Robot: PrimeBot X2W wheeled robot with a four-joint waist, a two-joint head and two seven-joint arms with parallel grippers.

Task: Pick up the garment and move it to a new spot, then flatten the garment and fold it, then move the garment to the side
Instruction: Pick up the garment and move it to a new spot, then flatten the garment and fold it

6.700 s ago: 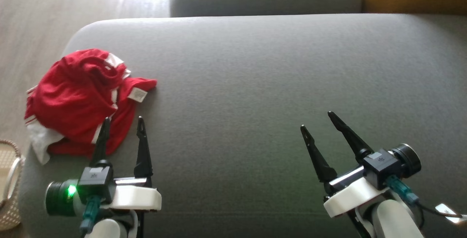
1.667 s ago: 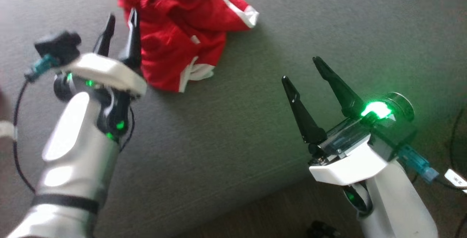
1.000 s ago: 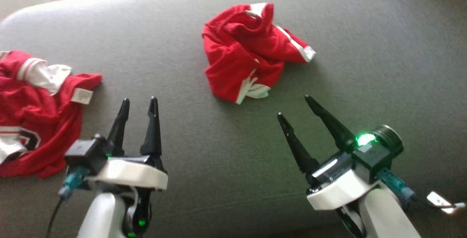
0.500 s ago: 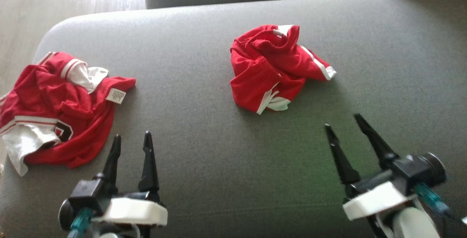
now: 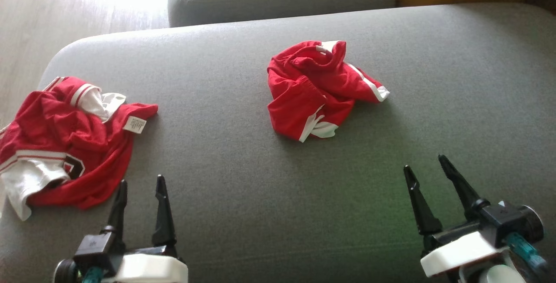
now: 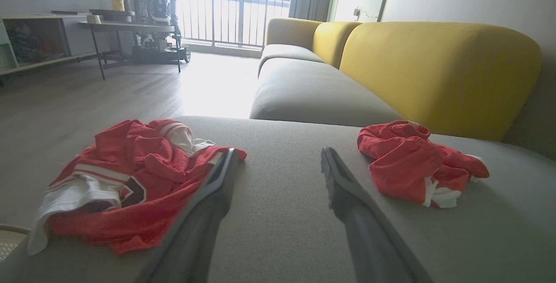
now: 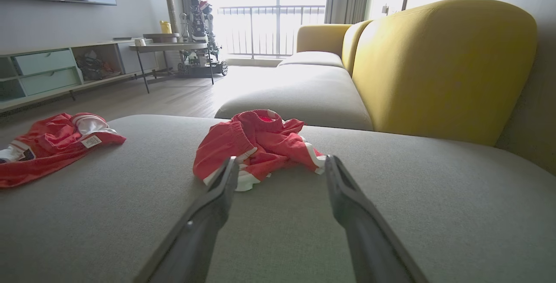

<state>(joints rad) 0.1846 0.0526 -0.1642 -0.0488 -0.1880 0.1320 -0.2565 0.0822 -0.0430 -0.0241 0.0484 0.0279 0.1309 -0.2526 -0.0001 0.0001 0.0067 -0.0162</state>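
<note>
left gripper [image 5: 142,179] and right gripper [image 5: 424,162] at cushion [image 5: 243,187] front edge, fingers apart, empty. shorts [image 5: 319,90] crumpled mid-cushion; jersey [image 5: 65,144] at left edge.

Red garment [image 5: 323,90] on sofa [image 5: 243,179], jersey [image 5: 65,144] at left, left hand [image 5: 142,180] and right hand [image 5: 425,163] spread, empty

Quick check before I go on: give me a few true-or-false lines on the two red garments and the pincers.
1. The left pincer and right pincer are both open and empty. True.
2. The shorts lie mid-cushion. True.
3. The shorts are folded flat. False: they are crumpled.
4. The jersey lies at the cushion's left end. True.
5. The right pincer touches the shorts. False: bare cushion lies between them.
</note>
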